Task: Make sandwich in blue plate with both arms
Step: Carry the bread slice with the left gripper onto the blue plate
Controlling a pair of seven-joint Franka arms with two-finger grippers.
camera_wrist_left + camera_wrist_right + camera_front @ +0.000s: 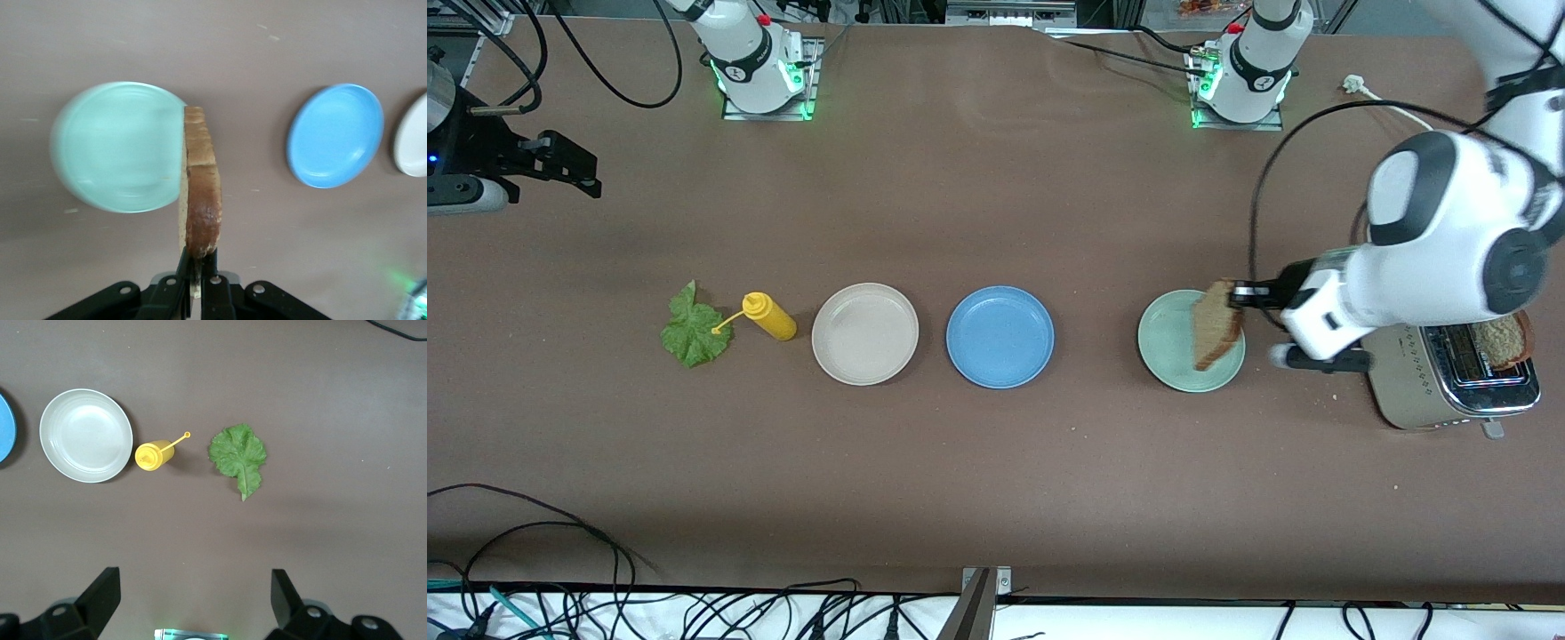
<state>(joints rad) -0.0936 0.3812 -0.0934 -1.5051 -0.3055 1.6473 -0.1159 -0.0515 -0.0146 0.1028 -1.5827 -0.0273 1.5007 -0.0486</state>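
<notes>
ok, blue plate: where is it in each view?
Front: blue plate mid-table, between beige plate and green plate.
Left wrist: blue plate past the bread slice in the left pincer.
Right wrist: blue sliver at the frame edge.
Shared landmark: beige plate.

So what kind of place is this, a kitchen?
Probably a robot lab, not a kitchen: two arms bolted to a brown table, loose cables along its edge, and a toaster and plates staged for practice.

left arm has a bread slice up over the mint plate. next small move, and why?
Probably carry the bread slice toward the right arm's end until it hangs over the blue plate. The left claw pinches it on edge above the mint-green plate, and the blue plate holds nothing. The right claw waits open.
</notes>
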